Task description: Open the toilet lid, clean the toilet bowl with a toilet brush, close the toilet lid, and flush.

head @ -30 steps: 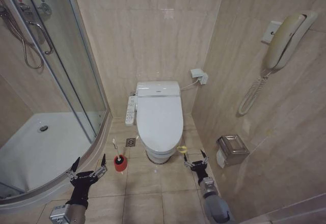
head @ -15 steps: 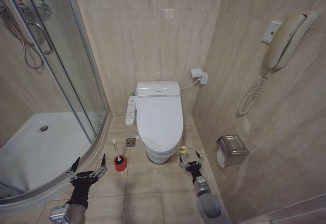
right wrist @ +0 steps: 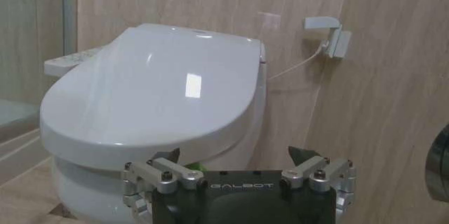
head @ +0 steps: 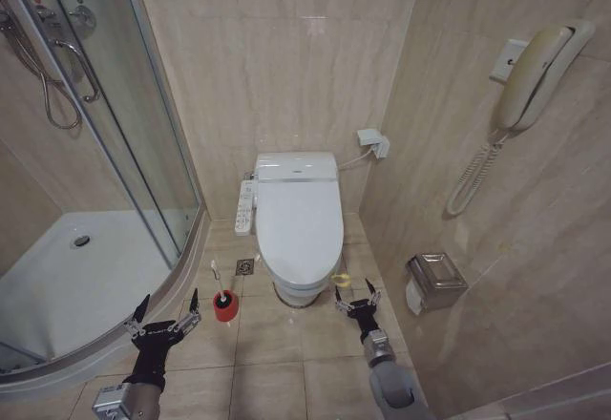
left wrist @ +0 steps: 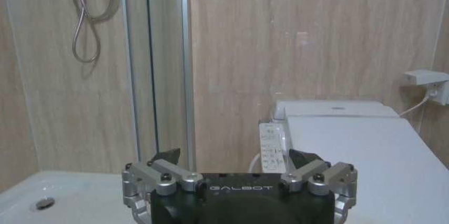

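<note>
The toilet lid (head: 298, 212) is down flat over the white toilet bowl (head: 296, 291), and a yellow-green loop (head: 341, 279) hangs at its front right edge. My right gripper (head: 354, 298) is open, well above the floor, just right of and below that loop. In the right wrist view the lid (right wrist: 154, 98) rises close ahead above my open right gripper (right wrist: 235, 156), with a bit of the green loop (right wrist: 195, 167) by one finger. The toilet brush (head: 219, 286) stands in its red cup (head: 226, 308) left of the bowl. My left gripper (head: 169, 305) is open, left of the cup.
A curved shower tray (head: 86, 286) with a glass door (head: 143, 105) fills the left side. The button panel (head: 246, 207) sticks out at the toilet's left. A steel paper holder (head: 434, 282) and a wall phone (head: 530, 76) hang on the right wall. A floor drain (head: 245, 266) lies near the brush.
My right gripper has shifted left toward the toilet's front, ending beside the yellow-green loop. The left arm has not moved.
</note>
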You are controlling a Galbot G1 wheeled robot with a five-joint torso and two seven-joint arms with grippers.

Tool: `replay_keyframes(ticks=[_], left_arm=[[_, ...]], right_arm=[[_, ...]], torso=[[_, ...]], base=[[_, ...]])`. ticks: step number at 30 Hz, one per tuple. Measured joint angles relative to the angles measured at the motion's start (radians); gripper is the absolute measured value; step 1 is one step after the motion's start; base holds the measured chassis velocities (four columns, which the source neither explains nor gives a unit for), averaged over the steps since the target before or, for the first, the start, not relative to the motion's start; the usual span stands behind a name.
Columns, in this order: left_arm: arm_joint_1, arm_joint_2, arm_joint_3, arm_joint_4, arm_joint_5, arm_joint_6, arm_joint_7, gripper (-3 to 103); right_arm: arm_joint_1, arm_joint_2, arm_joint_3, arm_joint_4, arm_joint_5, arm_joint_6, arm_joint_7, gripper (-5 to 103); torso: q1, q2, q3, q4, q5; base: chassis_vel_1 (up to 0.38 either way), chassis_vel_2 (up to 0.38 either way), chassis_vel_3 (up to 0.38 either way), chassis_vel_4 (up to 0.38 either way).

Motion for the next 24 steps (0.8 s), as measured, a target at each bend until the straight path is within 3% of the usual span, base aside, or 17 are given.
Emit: replay_keyframes(ticks=[13,24], left_arm=[[0.000,0.000,0.000,0.000,0.000,0.000,0.000,100],[0.000,0.000,0.000,0.000,0.000,0.000,0.000,100]], right_arm=[[-0.014,0.000,0.004,0.007,0.008,0.010,0.001,100],[-0.031,-0.018,0.019,0.005,0.006,0.069,0.045,100]], torso=[[0.000,0.000,0.000,-0.0001,0.0000],[0.000,0.000,0.000,-0.0002,0.0001]], base=[[-0.055,0.048,0.059,-0.046],[-0.065,0.081,0.072,-0.068]])
